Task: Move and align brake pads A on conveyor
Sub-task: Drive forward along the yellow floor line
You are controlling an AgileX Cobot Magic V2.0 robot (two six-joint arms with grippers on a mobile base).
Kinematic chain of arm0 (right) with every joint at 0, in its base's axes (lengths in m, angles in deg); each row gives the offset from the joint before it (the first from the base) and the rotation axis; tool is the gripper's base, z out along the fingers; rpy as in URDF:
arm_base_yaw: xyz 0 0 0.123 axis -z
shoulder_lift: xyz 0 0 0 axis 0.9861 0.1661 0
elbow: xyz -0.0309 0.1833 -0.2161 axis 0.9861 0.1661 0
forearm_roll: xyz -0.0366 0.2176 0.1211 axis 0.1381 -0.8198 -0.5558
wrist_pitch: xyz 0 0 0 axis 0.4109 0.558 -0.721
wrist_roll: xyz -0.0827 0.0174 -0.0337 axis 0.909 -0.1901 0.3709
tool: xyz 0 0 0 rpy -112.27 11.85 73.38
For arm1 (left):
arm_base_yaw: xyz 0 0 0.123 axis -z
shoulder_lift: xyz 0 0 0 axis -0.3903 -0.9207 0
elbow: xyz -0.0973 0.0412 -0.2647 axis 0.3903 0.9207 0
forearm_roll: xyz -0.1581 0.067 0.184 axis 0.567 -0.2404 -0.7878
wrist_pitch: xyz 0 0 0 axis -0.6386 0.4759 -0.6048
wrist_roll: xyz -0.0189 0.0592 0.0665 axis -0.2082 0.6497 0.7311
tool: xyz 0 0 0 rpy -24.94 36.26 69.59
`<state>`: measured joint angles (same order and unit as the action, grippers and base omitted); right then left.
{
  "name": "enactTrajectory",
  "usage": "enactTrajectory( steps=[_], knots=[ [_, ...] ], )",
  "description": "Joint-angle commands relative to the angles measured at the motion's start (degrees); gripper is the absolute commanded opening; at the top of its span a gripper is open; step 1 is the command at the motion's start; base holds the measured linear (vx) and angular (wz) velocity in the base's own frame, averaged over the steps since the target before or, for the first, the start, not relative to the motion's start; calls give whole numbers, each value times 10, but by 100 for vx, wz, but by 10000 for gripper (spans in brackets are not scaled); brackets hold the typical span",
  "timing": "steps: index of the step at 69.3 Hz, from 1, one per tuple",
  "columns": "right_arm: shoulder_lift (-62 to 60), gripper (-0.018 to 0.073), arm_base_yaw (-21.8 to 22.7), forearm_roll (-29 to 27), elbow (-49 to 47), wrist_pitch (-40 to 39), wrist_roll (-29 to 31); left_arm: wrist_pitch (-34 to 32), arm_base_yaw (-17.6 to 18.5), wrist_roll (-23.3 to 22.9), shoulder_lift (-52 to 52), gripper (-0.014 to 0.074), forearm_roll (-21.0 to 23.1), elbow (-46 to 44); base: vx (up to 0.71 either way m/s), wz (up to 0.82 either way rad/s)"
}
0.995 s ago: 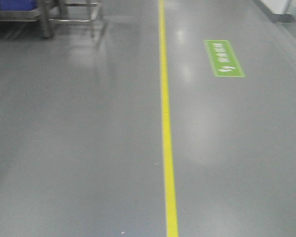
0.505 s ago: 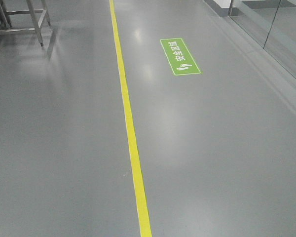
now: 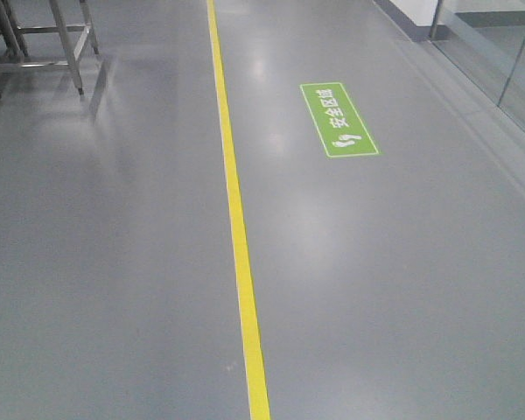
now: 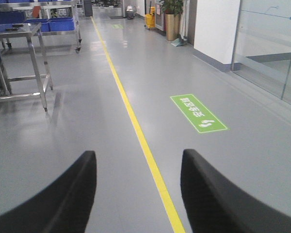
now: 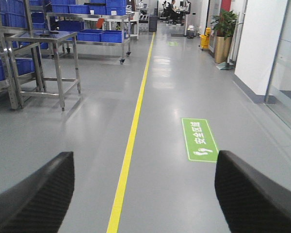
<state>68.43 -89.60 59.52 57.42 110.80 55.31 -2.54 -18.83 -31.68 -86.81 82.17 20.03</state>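
Observation:
The brake pads A and the conveyor are out of view in every frame; a grey factory floor shows. My left gripper (image 4: 138,160) is open, its two black fingers wide apart with nothing between them, pointing along the floor. My right gripper (image 5: 144,162) is open as well, fingers spread even wider and empty. Neither gripper shows in the front view.
A yellow floor line (image 3: 236,227) runs away from me down the aisle. A green floor sign (image 3: 338,120) lies to its right. Steel tables (image 5: 43,53) and racks of blue bins (image 5: 92,35) stand at the left. Glass wall panels (image 4: 271,53) and a potted plant (image 5: 223,36) line the right.
The front view has swung: the yellow line shifted left and then slightly back right, and the green sign now lies closer and lower in the frame. The steel table legs are still in view.

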Motion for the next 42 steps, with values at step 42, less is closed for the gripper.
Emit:
enactTrajectory(
  steps=[42],
  knots=[
    [8,563,3,2,-13,-45,5,-46,0,-3,-8,388,5,-14,57,18]
  ],
)
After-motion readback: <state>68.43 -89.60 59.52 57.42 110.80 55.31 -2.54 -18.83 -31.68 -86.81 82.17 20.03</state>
